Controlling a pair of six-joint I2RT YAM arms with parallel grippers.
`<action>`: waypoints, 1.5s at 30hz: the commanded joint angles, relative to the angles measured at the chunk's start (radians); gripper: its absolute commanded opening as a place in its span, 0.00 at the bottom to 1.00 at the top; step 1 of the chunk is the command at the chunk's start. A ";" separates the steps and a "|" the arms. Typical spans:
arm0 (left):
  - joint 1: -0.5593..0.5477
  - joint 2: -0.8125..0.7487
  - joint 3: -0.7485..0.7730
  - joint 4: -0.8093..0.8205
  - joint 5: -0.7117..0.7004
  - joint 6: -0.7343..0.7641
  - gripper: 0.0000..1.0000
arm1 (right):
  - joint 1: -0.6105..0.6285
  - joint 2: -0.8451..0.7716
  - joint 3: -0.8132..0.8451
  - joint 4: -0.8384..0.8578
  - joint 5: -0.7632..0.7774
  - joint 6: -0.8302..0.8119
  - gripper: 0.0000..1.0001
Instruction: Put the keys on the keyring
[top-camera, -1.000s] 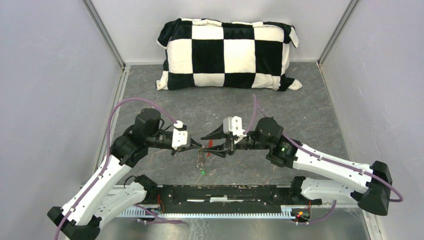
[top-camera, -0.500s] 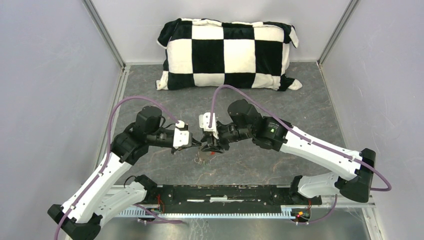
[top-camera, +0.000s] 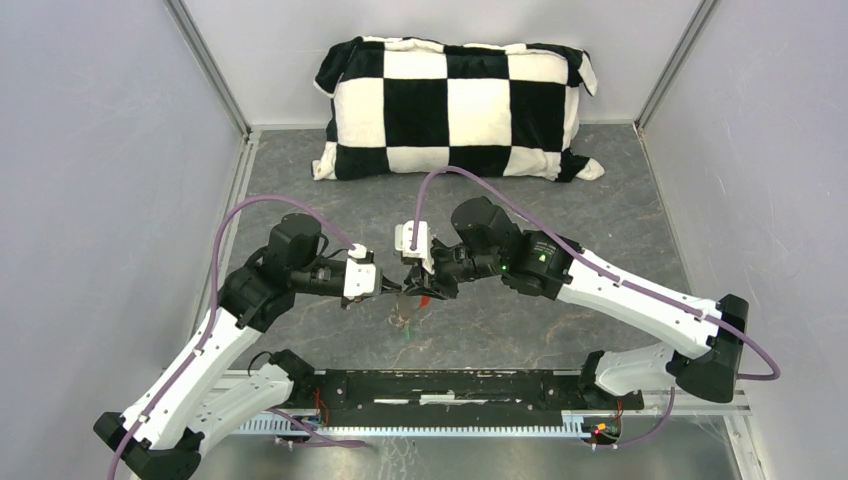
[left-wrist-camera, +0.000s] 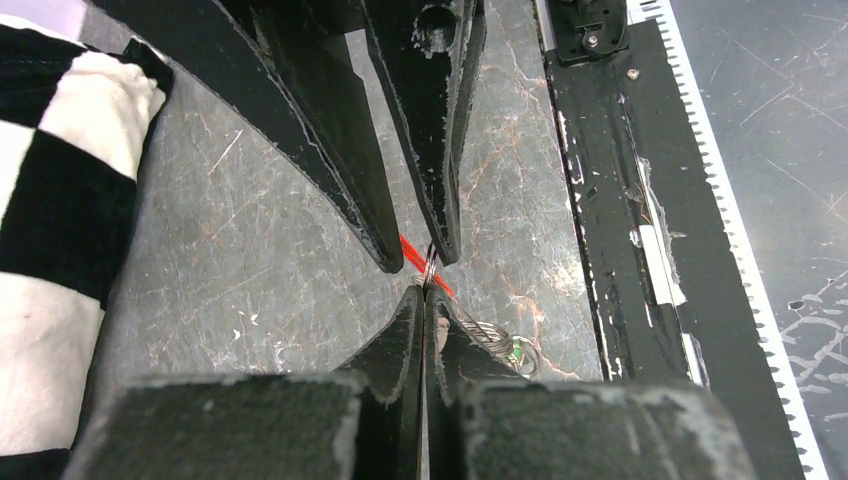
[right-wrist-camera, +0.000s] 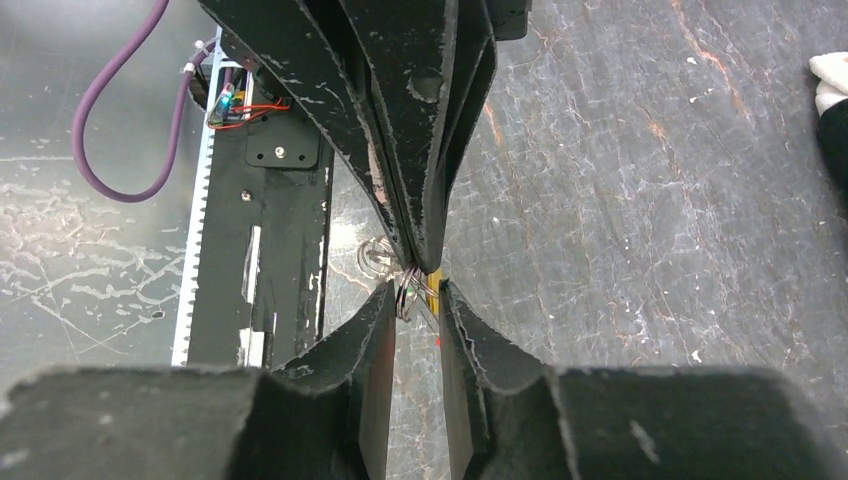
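My left gripper (left-wrist-camera: 425, 292) is shut on the keyring (left-wrist-camera: 429, 270), a thin silver ring seen edge-on at its tips. The ring's red tag (left-wrist-camera: 408, 249) shows just behind it. A chain hangs down from the ring to the green-headed key (left-wrist-camera: 515, 350). My right gripper (right-wrist-camera: 415, 292) faces the left gripper (right-wrist-camera: 421, 262) tip to tip, its jaws a small way apart on either side of the keyring (right-wrist-camera: 405, 296). A brass-yellow piece (right-wrist-camera: 432, 286), probably the other key, lies against its right finger. From above, both grippers (top-camera: 398, 289) (top-camera: 424, 288) meet over the red tag (top-camera: 424, 299).
A black-and-white checkered pillow (top-camera: 455, 108) lies at the back of the grey table (top-camera: 600, 210). A black rail (top-camera: 450, 388) runs along the near edge between the arm bases. Grey walls stand on both sides.
My right arm has turned its gripper and lowered it a little, keeping it at the ring. Its jaws have narrowed. The left gripper has stayed shut and almost still.
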 joint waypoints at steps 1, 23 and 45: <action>0.000 -0.007 0.040 0.016 0.024 0.041 0.02 | -0.002 0.018 0.044 0.040 0.029 0.027 0.26; 0.000 -0.055 0.014 0.042 0.017 -0.033 0.52 | -0.047 -0.259 -0.389 0.728 0.011 0.262 0.00; 0.000 -0.083 -0.150 0.456 0.136 -0.356 0.46 | -0.032 -0.210 -0.678 1.329 0.151 0.499 0.00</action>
